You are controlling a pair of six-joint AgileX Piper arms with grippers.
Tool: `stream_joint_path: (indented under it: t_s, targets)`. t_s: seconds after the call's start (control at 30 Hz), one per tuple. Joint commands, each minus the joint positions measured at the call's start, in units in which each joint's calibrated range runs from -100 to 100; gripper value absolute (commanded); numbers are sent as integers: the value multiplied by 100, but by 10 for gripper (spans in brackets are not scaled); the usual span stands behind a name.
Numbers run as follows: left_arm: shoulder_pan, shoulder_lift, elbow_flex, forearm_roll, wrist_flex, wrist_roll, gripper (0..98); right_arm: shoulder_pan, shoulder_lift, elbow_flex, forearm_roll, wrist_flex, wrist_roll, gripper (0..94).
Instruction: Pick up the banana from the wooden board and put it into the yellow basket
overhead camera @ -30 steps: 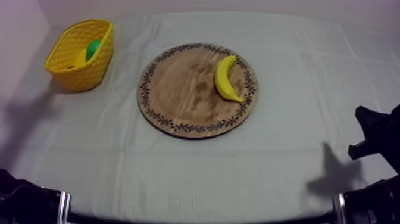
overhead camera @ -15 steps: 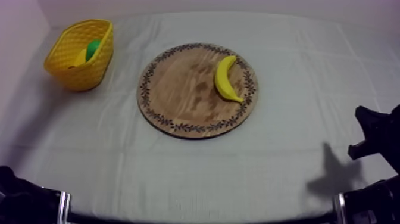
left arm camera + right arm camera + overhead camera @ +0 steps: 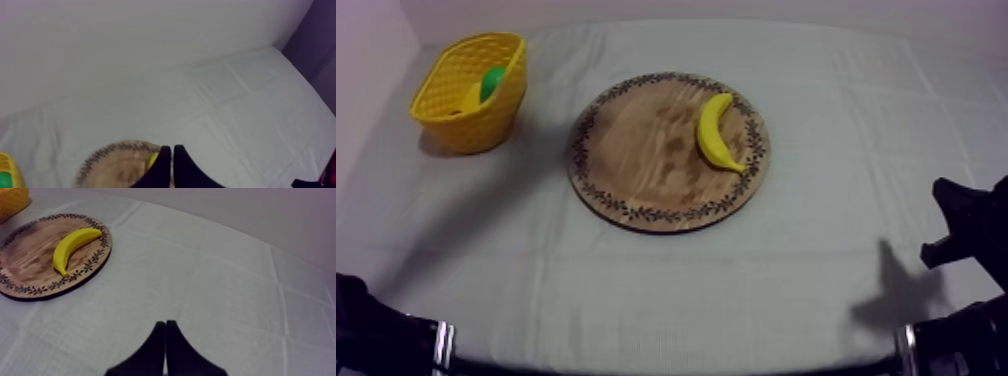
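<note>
The curved yellow toy banana (image 3: 716, 132) is seen on the round wooden board (image 3: 636, 165), by its rim. It is judged light, stiff, perhaps slippery, and best taken mid-length. The left gripper (image 3: 172, 162) and the right gripper (image 3: 165, 340) are closed on nothing.

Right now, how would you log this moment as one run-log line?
banana: on board, right part | basket: far left | left end effector: shut | right end effector: shut | step: pick not begun

Yellow banana (image 3: 717, 132), yellow basket (image 3: 464, 126), pattern-rimmed brown board (image 3: 636, 155)
</note>
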Motion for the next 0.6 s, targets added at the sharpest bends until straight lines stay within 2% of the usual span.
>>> stream_joint_path:
  t_s: [0.0, 0.23, 0.37, 0.47, 0.57]
  targets:
    - [136, 390, -210, -7, 51, 320, 0, 0, 0, -3, 2, 5, -3, 3]
    - [240, 1303, -862, -57, -62, 1152, 0, 0, 0, -3, 2, 5, -3, 3]
    - [267, 1789, -1247, -265, -59, 1597, 0, 0, 0, -3, 2, 5, -3, 3]
    - [283, 2115, -1401, -400, -27, 1770, 0, 0, 0, -3, 2, 5, -3, 3]
    - [286, 2374, -1372, -504, -74, 1785, 1, 0, 0, -3, 2, 5, -3, 3]
